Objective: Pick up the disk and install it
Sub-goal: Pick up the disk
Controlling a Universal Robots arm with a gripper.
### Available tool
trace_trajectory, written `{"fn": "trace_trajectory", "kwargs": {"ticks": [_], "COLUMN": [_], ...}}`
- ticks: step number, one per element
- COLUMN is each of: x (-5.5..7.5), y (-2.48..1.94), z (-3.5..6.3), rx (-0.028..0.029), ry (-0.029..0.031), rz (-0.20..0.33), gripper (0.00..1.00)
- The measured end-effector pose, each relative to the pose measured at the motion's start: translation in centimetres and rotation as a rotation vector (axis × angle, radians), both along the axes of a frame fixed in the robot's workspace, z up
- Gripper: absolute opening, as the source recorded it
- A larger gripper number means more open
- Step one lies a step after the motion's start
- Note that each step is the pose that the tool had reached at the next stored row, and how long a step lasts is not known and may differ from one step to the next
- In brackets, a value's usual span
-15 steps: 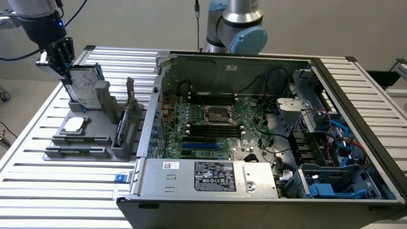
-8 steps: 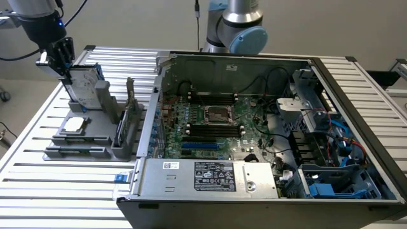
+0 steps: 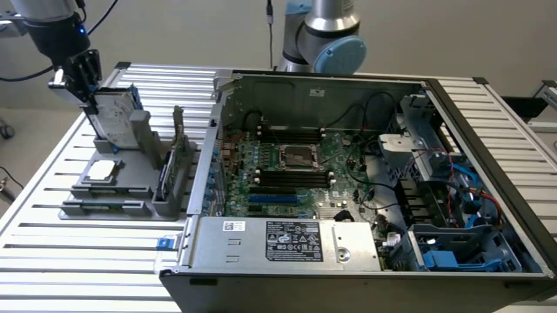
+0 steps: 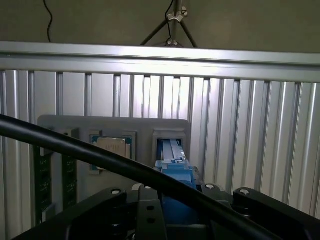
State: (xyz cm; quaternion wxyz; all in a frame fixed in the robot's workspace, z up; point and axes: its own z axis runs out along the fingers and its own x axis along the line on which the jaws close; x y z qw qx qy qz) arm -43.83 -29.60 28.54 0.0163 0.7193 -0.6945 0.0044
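- Exterior view: your gripper (image 3: 85, 86) pinches the tilted disk (image 3: 113, 117), beside the computer case (image 3: 314, 88), toward the exterior view's left.
- A slatted metal table (image 3: 78, 261) lies under the case, with a pale wall (image 3: 174, 32) behind it.

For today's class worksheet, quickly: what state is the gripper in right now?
The gripper is closed on the top end of the disk, which stands upright in the grey holder.
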Motion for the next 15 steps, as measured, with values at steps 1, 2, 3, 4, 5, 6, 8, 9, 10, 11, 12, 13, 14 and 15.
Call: {"fn": "trace_trajectory", "kwargs": {"ticks": [1,2,3,4,5,6,8,9,10,11,12,13,14,15], "x": [0.0,0.0,0.0,0.1,0.1,0.1,0.2,0.2,0.2,0.2,0.2,0.2,0.3,0.3], "y": [0.0,0.0,0.0,0.0,0.0,0.0,0.0,0.0,0.0,0.0,0.0,0.0,0.0,0.0], "z": [0.36,0.82,1.27,1.73,2.18,2.63,3.53,3.98,4.43,4.92,5.35,5.81,6.27,6.72], "rx": [-0.0001,0.0,-0.0001,-0.0001,0.0,-0.0001,-0.0001,-0.0002,-0.0001,-0.0001,-0.0001,-0.0001,-0.0002,-0.0002], "ry": [0.0002,0.0001,0.0002,0.0002,0.0002,0.0003,0.0002,0.0004,0.0002,0.0002,0.0001,0.0001,0.0004,0.0002], "rz": [0.0,0.0,0.0,0.0,0.0,0.0,0.0,0.0,0.0,0.0,0.0,0.0,0.0,0.0], "gripper": [0.33,0.33,0.33,0.33,0.33,0.33,0.33,0.33,0.33,0.33,0.33,0.33,0.33,0.33]}}
